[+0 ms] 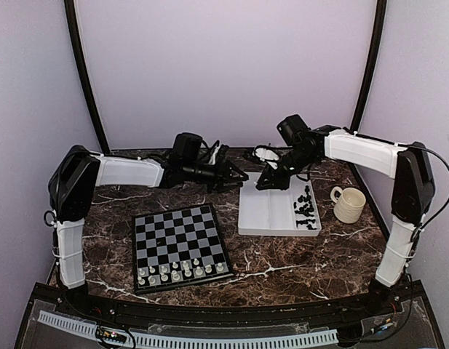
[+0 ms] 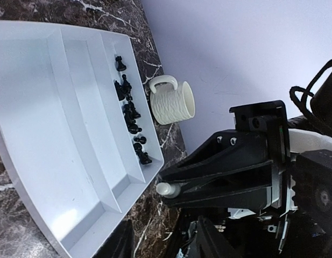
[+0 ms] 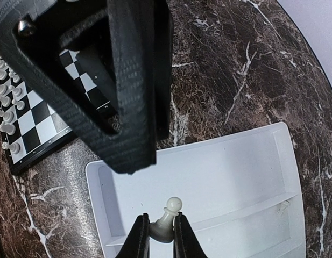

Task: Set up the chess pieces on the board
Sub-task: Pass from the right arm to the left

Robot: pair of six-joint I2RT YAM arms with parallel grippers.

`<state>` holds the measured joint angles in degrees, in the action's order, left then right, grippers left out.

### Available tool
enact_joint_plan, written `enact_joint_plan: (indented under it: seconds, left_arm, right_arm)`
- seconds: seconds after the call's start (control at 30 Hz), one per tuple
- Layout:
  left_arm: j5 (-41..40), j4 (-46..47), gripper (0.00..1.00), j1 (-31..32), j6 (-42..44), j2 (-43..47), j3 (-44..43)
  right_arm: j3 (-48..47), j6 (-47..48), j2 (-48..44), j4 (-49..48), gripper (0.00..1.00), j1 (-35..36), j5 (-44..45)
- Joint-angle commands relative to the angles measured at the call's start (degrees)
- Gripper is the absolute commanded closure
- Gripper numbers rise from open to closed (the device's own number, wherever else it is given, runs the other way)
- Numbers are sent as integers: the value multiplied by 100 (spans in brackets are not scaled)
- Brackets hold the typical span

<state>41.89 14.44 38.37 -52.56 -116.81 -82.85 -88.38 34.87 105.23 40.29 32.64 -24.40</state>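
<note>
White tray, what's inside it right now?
Black chess pieces cluster in its right-hand compartment; the rest looks bare. The right fingers and their white pawn hide a patch near the far edge.

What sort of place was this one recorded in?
Probably a robot test booth, not a home: plain lilac walls close around a marble-look table, a left arm and right arm are bolted at its near edge, and a chessboard and tray sit as props.

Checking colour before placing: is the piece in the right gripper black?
No, the right gripper pinches a white pawn between its fingers.
</note>
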Motion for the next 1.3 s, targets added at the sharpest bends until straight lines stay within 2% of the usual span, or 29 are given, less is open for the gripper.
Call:
enact_joint_plan:
  seconds: [0.0, 0.3, 0.8, 0.97, 1.13, 1.27]
  left_arm:
    - [574, 1187, 59, 3, -1021, -88, 116]
    - [789, 1931, 61, 4, -1710, -383, 198]
    - [737, 2274, 72, 5, -1921, -495, 302]
    - [702, 2408, 87, 3, -1978, -507, 366]
    - [714, 2494, 96, 4, -2013, -505, 398]
    - [751, 2401, 100, -3, -1860, -466, 406]
  right_arm:
    - [-246, 12, 42, -65, 89, 97, -40]
    - [-521, -171, 194, 13, 89, 117, -355]
    - [-680, -173, 203, 271, 89, 182, -742]
    - [-697, -197, 235, 294, 88, 183, -772]
    - [-736, -249, 285, 269, 86, 182, -741]
    - [-785, -271, 258, 422, 76, 168, -737]
